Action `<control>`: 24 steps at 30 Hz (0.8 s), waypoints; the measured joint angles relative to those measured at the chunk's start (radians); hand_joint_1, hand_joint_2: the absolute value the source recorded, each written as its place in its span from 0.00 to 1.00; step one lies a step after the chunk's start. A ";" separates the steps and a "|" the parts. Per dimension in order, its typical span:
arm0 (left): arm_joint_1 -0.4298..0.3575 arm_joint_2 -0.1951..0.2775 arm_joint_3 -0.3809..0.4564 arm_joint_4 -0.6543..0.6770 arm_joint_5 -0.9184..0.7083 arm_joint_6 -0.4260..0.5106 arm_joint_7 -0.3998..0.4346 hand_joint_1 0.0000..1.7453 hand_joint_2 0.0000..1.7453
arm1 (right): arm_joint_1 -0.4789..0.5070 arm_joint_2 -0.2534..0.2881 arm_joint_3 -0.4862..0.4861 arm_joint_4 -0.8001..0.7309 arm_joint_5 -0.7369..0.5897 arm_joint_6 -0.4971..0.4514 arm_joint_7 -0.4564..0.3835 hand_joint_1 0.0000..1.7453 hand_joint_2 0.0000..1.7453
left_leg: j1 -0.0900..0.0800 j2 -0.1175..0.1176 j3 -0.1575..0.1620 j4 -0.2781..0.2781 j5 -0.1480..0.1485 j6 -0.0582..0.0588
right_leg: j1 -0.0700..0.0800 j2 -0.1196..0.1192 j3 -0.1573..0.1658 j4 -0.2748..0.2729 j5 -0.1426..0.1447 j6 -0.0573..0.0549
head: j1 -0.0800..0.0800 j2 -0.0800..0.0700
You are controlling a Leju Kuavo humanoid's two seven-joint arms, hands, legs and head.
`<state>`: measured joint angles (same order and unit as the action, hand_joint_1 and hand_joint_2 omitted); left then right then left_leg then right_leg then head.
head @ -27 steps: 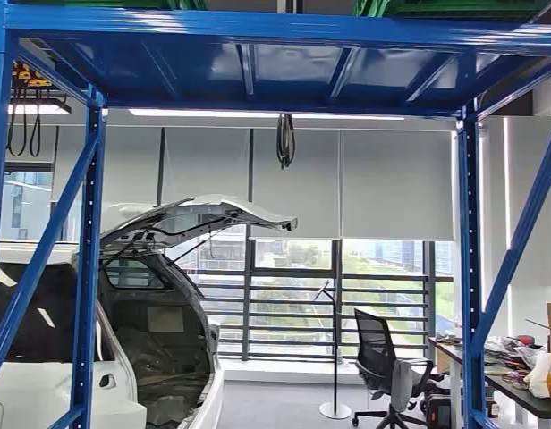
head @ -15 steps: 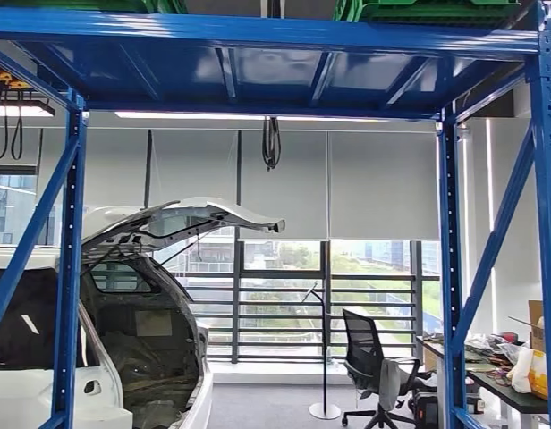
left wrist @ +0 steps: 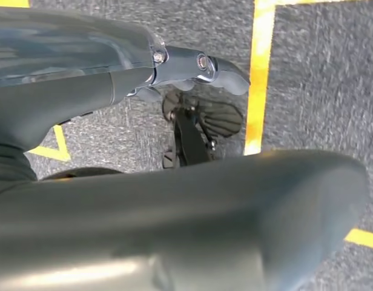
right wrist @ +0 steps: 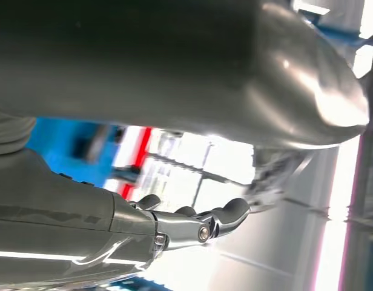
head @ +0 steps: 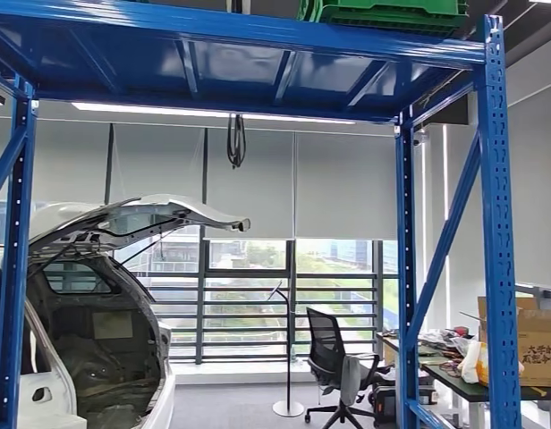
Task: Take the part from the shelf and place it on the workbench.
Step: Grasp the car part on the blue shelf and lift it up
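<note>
Both hands hung empty: left hand point(left wrist: 194, 66) fingers loosely extended over carpet, right hand point(right wrist: 194, 224) likewise; no part lay beside them, grasp not begun.

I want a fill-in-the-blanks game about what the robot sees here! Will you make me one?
1. The tall metal shelf frame is painted ____.
2. The plastic crate on top of the shelf is ____.
3. The white car body has its rear hatch ____.
4. The black office chair stands in front of the ____.

Missing words: blue; green; open; window
</note>
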<state>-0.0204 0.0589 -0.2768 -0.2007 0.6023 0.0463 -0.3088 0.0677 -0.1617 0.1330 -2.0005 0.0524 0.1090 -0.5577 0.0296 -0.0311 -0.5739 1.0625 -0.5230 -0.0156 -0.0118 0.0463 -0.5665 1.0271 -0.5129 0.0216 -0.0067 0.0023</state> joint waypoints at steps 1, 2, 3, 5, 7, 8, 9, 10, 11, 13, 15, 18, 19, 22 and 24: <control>-0.002 -0.001 -0.003 0.002 0.003 0.000 -0.002 0.00 0.00 | -0.004 -0.010 0.018 -0.020 -0.011 -0.004 0.002 0.00 0.00 | -0.002 -0.005 0.004 -0.012 -0.004 0.001 | -0.001 0.005 -0.004 0.001 0.001 0.006 | 0.000 0.000; -0.004 -0.002 -0.006 0.003 0.006 0.000 -0.004 0.00 0.00 | -0.006 -0.020 0.034 -0.038 -0.026 -0.007 0.006 0.00 0.00 | -0.003 -0.003 0.006 -0.018 -0.006 0.005 | -0.003 0.009 -0.007 0.000 0.003 0.011 | 0.000 0.000; -0.006 -0.003 -0.008 0.003 0.009 0.000 -0.005 0.00 0.00 | -0.007 -0.029 0.048 -0.053 -0.045 -0.007 0.013 0.00 0.00 | -0.004 0.001 0.005 -0.018 -0.004 0.010 | -0.006 0.008 -0.008 0.000 0.002 0.017 | 0.000 0.000; -0.009 -0.004 -0.009 0.004 0.014 0.000 -0.009 0.00 0.00 | -0.010 -0.045 0.066 -0.074 -0.084 -0.005 0.030 0.00 0.00 | -0.004 0.008 0.006 -0.021 0.000 0.023 | -0.007 -0.010 -0.022 0.035 -0.024 0.024 | 0.000 0.000; -0.009 -0.004 -0.010 0.005 0.018 0.000 -0.011 0.00 0.00 | -0.012 -0.058 0.076 -0.084 -0.121 0.004 0.053 0.00 0.00 | -0.006 0.015 0.006 -0.022 0.001 0.032 | -0.006 -0.029 -0.069 0.142 -0.082 0.028 | 0.000 0.000; -0.008 -0.005 -0.010 0.006 0.020 -0.001 -0.012 0.00 0.00 | -0.010 -0.063 0.081 -0.085 -0.139 0.011 0.066 0.00 0.00 | -0.008 0.018 0.006 -0.022 0.000 0.035 | -0.006 -0.031 -0.099 0.207 -0.109 0.029 | 0.000 0.000; -0.007 -0.006 -0.011 0.007 0.021 -0.002 -0.012 0.00 0.00 | -0.006 -0.069 0.084 -0.085 -0.155 0.017 0.077 0.00 0.00 | -0.011 0.021 0.006 -0.022 0.000 0.036 | -0.006 -0.032 -0.122 0.255 -0.122 0.029 | 0.000 0.000; -0.007 -0.007 -0.012 0.007 0.022 -0.002 -0.012 0.00 0.00 | 0.000 -0.074 0.086 -0.084 -0.165 0.021 0.085 0.00 0.00 | -0.013 0.022 0.007 -0.022 -0.001 0.037 | -0.005 -0.032 -0.130 0.271 -0.118 0.028 | 0.000 0.000; -0.007 -0.008 -0.013 0.007 0.023 -0.003 -0.013 0.00 0.00 | 0.006 -0.079 0.087 -0.083 -0.166 0.020 0.088 0.00 0.00 | -0.015 0.023 0.008 -0.022 -0.002 0.038 | -0.004 -0.033 -0.119 0.247 -0.095 0.025 | 0.000 0.000; -0.007 -0.010 -0.014 0.007 0.024 -0.004 -0.016 0.00 0.00 | 0.016 -0.087 0.088 -0.085 -0.140 0.009 0.085 0.00 0.00 | -0.017 0.023 0.012 -0.022 -0.004 0.038 | 0.002 -0.036 -0.058 0.118 -0.028 0.012 | 0.000 0.000; -0.008 -0.012 -0.015 0.007 0.026 -0.004 -0.018 0.00 0.00 | 0.027 -0.095 0.088 -0.091 -0.073 -0.026 0.095 0.00 0.00 | -0.020 0.023 0.012 -0.022 -0.006 0.036 | 0.010 -0.042 -0.013 0.017 0.006 0.002 | 0.000 0.000; -0.003 -0.013 -0.015 0.008 0.034 -0.002 -0.019 0.00 0.00 | 0.068 -0.115 0.081 -0.103 0.059 -0.119 0.125 0.00 0.00 | -0.022 0.023 0.009 -0.022 -0.009 0.035 | 0.013 -0.042 -0.006 -0.008 0.005 0.006 | 0.000 0.000; -0.002 -0.014 -0.016 0.008 0.036 -0.001 -0.019 0.00 0.00 | 0.084 -0.121 0.077 -0.107 0.099 -0.153 0.130 0.00 0.00 | -0.021 0.023 0.010 -0.024 -0.009 0.035 | 0.013 -0.041 -0.006 -0.009 0.005 0.007 | 0.000 0.000; -0.002 -0.015 -0.016 0.009 0.039 0.003 -0.019 0.00 0.00 | 0.118 -0.126 0.063 -0.113 0.223 -0.260 0.149 0.00 0.00 | -0.021 0.023 0.014 -0.030 -0.007 0.031 | 0.014 -0.040 -0.006 -0.009 0.004 0.005 | 0.000 0.000; -0.002 -0.015 -0.016 0.010 0.042 0.005 -0.019 0.00 0.00 | 0.135 -0.126 0.060 -0.115 0.329 -0.343 0.178 0.00 0.00 | -0.021 0.023 0.015 -0.032 -0.006 0.030 | 0.014 -0.040 -0.006 -0.008 0.004 0.003 | 0.000 0.000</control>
<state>-0.0221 0.0439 -0.2930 -0.1906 0.6440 0.0516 -0.3281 0.2031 -0.2880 0.1935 -2.1156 0.3814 -0.2342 -0.3793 0.0091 -0.0077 -0.5590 1.0304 -0.5289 0.0141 0.0021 0.0058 -0.5728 1.0187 -0.5094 0.0242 -0.0065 0.0023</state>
